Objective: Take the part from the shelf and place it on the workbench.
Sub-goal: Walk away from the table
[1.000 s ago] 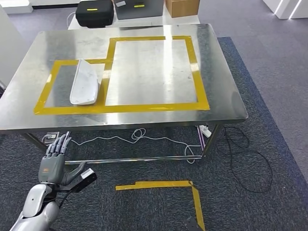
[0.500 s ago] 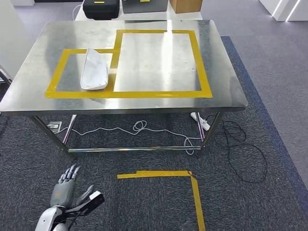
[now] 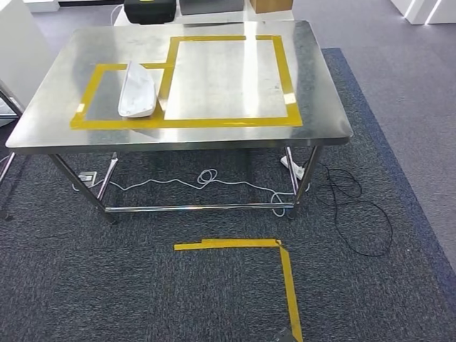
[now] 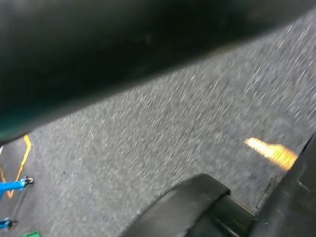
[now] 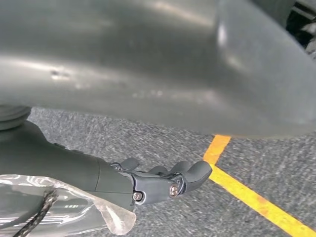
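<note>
A steel tabletop (image 3: pixel 323 107) stands on thin metal legs over dark grey carpet (image 3: pixel 107 285), its brushed surface marked with 2 adjoining rectangles of yellow tape (image 3: pixel 188 122) — a smaller one on the left and a larger one on the right. The white part (image 3: pixel 137 91) lies flat on the tabletop inside the smaller rectangle, its right edge close to the tape strip that divides the 2 zones. Under the tabletop a white cable (image 3: pixel 204 179) runs loosely along the floor, and a black cable (image 3: pixel 355 214) loops on the carpet near the right-hand legs. An L-shaped strip of yellow floor tape (image 3: pixel 258 246) lies on the carpet in front of the tabletop. At the far edge a black case (image 3: pixel 149 10), a grey case and a cardboard box are cut off by the top of the head view, so little of them can be made out. The right wrist view shows the right robot hand (image 5: pixel 164 180) over the carpet beside a yellow floor line (image 5: pixel 257 200); its dark fingers (image 5: pixel 193 174) lie together, slightly curled, with nothing in them. Clear plastic wrap covers part of the wrist. The left wrist view is heavily blurred — carpet, a streak of yellow tape and dark shapes — so the left robot hand's state cannot be told.
</note>
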You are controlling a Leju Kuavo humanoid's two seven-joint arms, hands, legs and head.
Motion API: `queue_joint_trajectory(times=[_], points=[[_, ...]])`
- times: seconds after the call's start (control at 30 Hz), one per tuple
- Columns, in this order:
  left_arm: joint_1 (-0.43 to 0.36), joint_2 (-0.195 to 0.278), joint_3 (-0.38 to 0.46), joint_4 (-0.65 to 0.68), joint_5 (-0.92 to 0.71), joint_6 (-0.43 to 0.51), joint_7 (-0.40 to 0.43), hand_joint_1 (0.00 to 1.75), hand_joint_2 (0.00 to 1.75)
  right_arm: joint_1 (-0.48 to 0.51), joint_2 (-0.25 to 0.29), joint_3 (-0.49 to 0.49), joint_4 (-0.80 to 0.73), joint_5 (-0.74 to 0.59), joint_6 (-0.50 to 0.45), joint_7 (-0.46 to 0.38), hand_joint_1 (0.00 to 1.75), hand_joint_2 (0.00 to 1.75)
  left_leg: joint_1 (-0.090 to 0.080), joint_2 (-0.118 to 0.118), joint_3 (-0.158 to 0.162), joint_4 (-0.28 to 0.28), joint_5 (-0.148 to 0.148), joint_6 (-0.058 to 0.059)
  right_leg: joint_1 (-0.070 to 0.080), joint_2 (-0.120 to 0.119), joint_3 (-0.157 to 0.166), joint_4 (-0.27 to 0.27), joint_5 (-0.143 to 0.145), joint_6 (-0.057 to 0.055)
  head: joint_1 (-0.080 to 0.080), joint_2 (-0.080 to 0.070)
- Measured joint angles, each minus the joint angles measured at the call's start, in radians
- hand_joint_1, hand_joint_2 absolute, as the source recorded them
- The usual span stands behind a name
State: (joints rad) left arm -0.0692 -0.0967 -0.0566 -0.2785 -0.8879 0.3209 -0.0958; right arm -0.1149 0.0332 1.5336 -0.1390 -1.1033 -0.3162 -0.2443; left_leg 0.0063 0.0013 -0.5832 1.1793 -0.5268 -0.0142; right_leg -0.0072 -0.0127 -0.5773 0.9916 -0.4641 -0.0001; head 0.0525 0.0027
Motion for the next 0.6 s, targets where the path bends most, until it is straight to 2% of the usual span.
queue_joint_trajectory(times=[0.03, 0.07, 0.1, 0.13, 0.17, 0.2, 0.23, 0.27, 0.33, 0.37, 0.4, 0.43, 0.47, 0.5, 0.53, 0.57, 0.6], points=[[0.0, -0.001, 0.004, 0.006, 0.0, -0.005, 0.009, 0.0, 0.0, -0.001, 0.0, 0.0, 0.0, 0.0, 0.0, 0.0, 0.0, 0.0, -0.001, 0.0, 0.06, -0.083, 0.003, 0.005, 0.001, -0.001, -0.01, 0.005, 0.007, 0.004, 0.0, 0.0], [0.001, -0.003, 0.008, 0.011, 0.001, -0.009, 0.021, 0.0, 0.0, -0.001, 0.0, 0.0, 0.0, 0.0, -0.001, -0.001, 0.0, 0.0, -0.003, 0.0, 0.104, -0.147, -0.003, 0.011, 0.002, -0.002, -0.014, 0.006, 0.014, 0.009, 0.001, 0.0], [0.002, -0.004, 0.012, 0.017, 0.004, -0.011, 0.034, 0.0, 0.0, -0.002, 0.0, 0.0, 0.0, -0.002, -0.001, -0.002, 0.0, 0.0, -0.006, -0.001, 0.131, -0.189, -0.012, 0.016, 0.002, -0.003, -0.016, 0.006, 0.022, 0.015, 0.0, 0.0], [0.005, -0.006, 0.018, 0.022, 0.007, -0.009, 0.045, 0.0, 0.0, -0.002, 0.0, 0.0, 0.0, -0.005, -0.002, -0.003, 0.0, 0.0, -0.009, -0.001, 0.136, -0.207, -0.013, 0.022, 0.002, -0.003, -0.018, 0.004, 0.031, 0.022, 0.001, 0.0], [0.009, -0.008, 0.025, 0.029, 0.012, -0.004, 0.053, 0.0, 0.0, -0.001, 0.0, 0.0, 0.0, -0.009, -0.003, -0.005, 0.0, 0.0, -0.009, 0.0, 0.128, -0.209, -0.004, 0.029, 0.0, -0.004, -0.02, 0.002, 0.038, 0.029, 0.0, 0.0], [0.013, -0.011, 0.031, 0.035, 0.016, 0.002, 0.059, 0.0, 0.0, 0.0, 0.0, 0.0, 0.0, -0.014, -0.004, -0.006, 0.0, 0.0, -0.009, 0.002, 0.118, -0.213, 0.007, 0.037, -0.001, -0.002, -0.026, 0.005, 0.032, 0.036, -0.001, 0.0], [0.017, -0.013, 0.036, 0.039, 0.019, 0.008, 0.064, 0.0, 0.0, 0.003, -0.001, 0.0, 0.0, -0.017, -0.006, -0.008, 0.0, 0.0, -0.008, 0.004, 0.106, -0.216, 0.02, 0.046, -0.002, 0.001, -0.038, 0.021, 0.008, 0.041, 0.0, 0.0], [0.021, -0.015, 0.04, 0.043, 0.021, 0.014, 0.067, 0.0, 0.0, 0.006, -0.001, 0.0, 0.0, -0.02, -0.007, -0.009, 0.0, 0.0, -0.007, 0.005, 0.091, -0.219, 0.034, 0.053, -0.003, 0.004, -0.054, 0.056, -0.034, 0.045, 0.002, 0.0], [0.025, -0.019, 0.049, 0.048, 0.024, 0.022, 0.072, 0.0, 0.0, 0.01, -0.001, 0.0, 0.0, -0.024, -0.01, -0.012, 0.0, 0.0, -0.01, 0.006, 0.058, -0.218, 0.059, 0.06, -0.003, 0.009, -0.09, 0.179, -0.138, 0.049, 0.008, 0.0], [0.026, -0.021, 0.054, 0.05, 0.027, 0.025, 0.074, 0.0, 0.0, 0.01, -0.002, 0.0, 0.0, -0.026, -0.012, -0.014, 0.0, 0.0, -0.012, 0.006, 0.041, -0.217, 0.071, 0.061, -0.003, 0.009, -0.099, 0.243, -0.166, 0.051, 0.009, 0.0], [0.027, -0.023, 0.058, 0.052, 0.031, 0.027, 0.074, 0.0, 0.0, 0.011, -0.002, 0.0, 0.0, -0.028, -0.013, -0.016, 0.0, 0.0, -0.014, 0.006, 0.024, -0.215, 0.083, 0.06, -0.003, 0.01, -0.097, 0.286, -0.166, 0.051, 0.01, 0.0], [0.028, -0.024, 0.062, 0.054, 0.033, 0.029, 0.074, 0.0, 0.0, 0.011, -0.002, 0.0, 0.0, -0.03, -0.013, -0.019, 0.0, 0.0, -0.015, 0.007, 0.007, -0.212, 0.094, 0.059, -0.003, 0.009, -0.08, 0.297, -0.142, 0.051, 0.009, 0.0], [0.029, -0.025, 0.066, 0.055, 0.036, 0.032, 0.074, 0.0, 0.0, 0.012, -0.002, 0.0, 0.0, -0.031, -0.014, -0.02, 0.0, 0.0, -0.015, 0.007, -0.008, -0.209, 0.105, 0.057, -0.003, 0.009, -0.044, 0.27, -0.107, 0.05, 0.009, 0.0], [0.029, -0.025, 0.071, 0.056, 0.038, 0.034, 0.074, 0.0, 0.0, 0.012, -0.002, 0.0, 0.0, -0.033, -0.014, -0.022, 0.0, 0.0, -0.015, 0.007, -0.022, -0.203, 0.114, 0.054, -0.004, 0.01, 0.008, 0.208, -0.08, 0.05, 0.01, 0.0], [0.029, -0.026, 0.075, 0.057, 0.04, 0.037, 0.074, 0.0, 0.0, 0.011, -0.002, 0.0, 0.0, -0.035, -0.014, -0.023, 0.0, 0.0, -0.017, 0.006, -0.034, -0.196, 0.122, 0.051, -0.003, 0.011, 0.071, 0.123, -0.074, 0.049, 0.01, 0.0], [0.03, -0.027, 0.079, 0.058, 0.041, 0.04, 0.073, 0.0, 0.0, 0.01, -0.002, 0.0, 0.0, -0.036, -0.015, -0.024, 0.0, 0.0, -0.018, 0.005, -0.044, -0.19, 0.131, 0.047, -0.003, 0.012, 0.126, 0.042, -0.082, 0.045, 0.011, 0.0], [0.03, -0.028, 0.081, 0.059, 0.042, 0.042, 0.073, 0.0, 0.0, 0.009, -0.002, 0.0, 0.0, -0.037, -0.015, -0.025, 0.0, 0.0, -0.019, 0.005, -0.051, -0.185, 0.14, 0.043, -0.001, 0.013, 0.161, -0.015, -0.097, 0.042, 0.011, 0.0]])
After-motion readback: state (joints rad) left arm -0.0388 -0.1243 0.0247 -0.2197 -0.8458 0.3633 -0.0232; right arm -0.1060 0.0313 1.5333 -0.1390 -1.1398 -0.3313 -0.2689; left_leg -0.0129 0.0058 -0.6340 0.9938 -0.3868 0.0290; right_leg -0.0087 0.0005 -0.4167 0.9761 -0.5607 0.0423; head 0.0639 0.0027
